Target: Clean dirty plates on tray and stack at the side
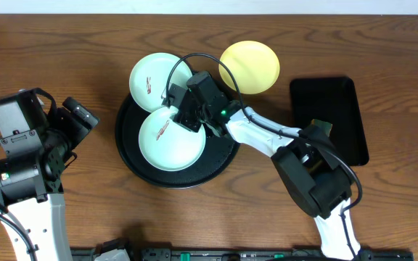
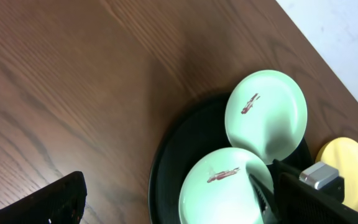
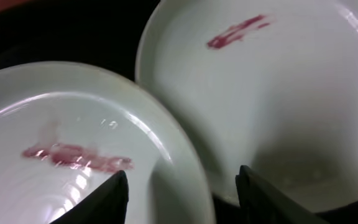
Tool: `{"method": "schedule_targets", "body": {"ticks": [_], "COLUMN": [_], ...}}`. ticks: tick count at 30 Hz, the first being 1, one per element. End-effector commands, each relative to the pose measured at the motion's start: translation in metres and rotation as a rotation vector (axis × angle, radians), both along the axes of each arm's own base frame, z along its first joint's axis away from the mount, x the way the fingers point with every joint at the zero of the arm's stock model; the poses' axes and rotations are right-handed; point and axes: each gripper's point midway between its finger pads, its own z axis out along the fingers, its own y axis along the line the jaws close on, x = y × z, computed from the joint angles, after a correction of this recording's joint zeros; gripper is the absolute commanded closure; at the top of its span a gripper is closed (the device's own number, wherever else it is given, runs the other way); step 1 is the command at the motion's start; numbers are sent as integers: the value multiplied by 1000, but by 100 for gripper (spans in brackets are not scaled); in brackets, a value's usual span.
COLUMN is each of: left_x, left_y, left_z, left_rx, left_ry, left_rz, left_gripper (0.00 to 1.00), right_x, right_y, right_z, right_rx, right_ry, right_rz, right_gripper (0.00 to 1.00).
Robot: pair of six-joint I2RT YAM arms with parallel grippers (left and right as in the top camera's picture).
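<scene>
On my right wrist cam the lower-left mint plate [image 3: 55, 124] and upper-right mint plate [image 3: 278, 93] both run off the frame. Overhead, centre frame, the right gripper [image 1: 182, 116] is just right of where their rims meet.

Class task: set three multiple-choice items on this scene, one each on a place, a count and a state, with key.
1. Where is the yellow plate? A on the table beside the round tray; B on the rectangular tray; C inside it.
2. How many plates show a reddish smear? A one; B two; C three.
3. The left fingers are: A wide apart, empty; B shut on a plate; C shut on the tray.
Key: 1A, it lies on wood; 2B, both green plates are smeared; 3A, nothing sits between them.
</scene>
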Motion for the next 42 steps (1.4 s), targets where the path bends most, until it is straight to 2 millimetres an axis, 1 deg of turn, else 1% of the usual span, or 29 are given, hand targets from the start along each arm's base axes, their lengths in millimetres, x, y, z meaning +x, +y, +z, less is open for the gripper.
{"method": "schedule_targets", "body": {"ticks": [1,4,10,12,15,17,18,19,22,23,25,30,31,32,33,34,36,39,41,42], "left_x": [1,1,1,1,1,1,1,1,1,1,1,1,1,1,1,1,1,1,1,1], "left_y": [1,1,1,1,1,1,1,1,1,1,1,1,1,1,1,1,1,1,1,1], "left_z": [6,6,6,6,6,6,6,6,6,6,6,6,6,6,6,6,6,6,6,6], "left_rx": [5,5,5,5,5,5,5,5,5,5,5,5,5,5,5,5,5,5,5,5], "left_ry": [-15,-15,-15,-15,-15,-15,-15,-15,-15,-15,-15,-15,-15,-15,-15,-15,-15,-15,-15,-15], "left_rz": [4,4,4,4,4,4,4,4,4,4,4,4,4,4,4,4,4,4,4,4], "left_gripper": [3,3,3,3,3,3,3,3,3,3,3,3,3,3,3,3,3,3,3,3], "right_x": [6,7,6,6,6,7,7,7,9,10,11,10,8,7,6,4,-4,-13,-12,-11], "right_y": [4,5,4,4,4,4,4,4,5,5,6,4,1,-2,-5,-8,-11,-18,-26,-29], "right_z": [-2,-2,-23,-24,-24,-23,-23,-24,-20,-18,-11,23,28,32,34,34,30,15,1,-6], "right_rx": [5,9,-10,-13,-10,-8,-9,-9,-1,3,12,76,79,82,84,88,95,96,73,62], "right_ry": [-35,-40,-18,-16,-19,-20,-20,-20,-31,-36,-44,8,27,48,75,110,172,268,302,309], "right_rz": [-2,-2,-1,-2,-2,-3,-4,-4,-6,-6,-7,-79,-94,-111,-130,-139,-104,-69,-85,-94], "right_gripper": [48,48,48,51,62,64,66,71,98,99,99,99,93,70,61,61,62,66,70,71]}}
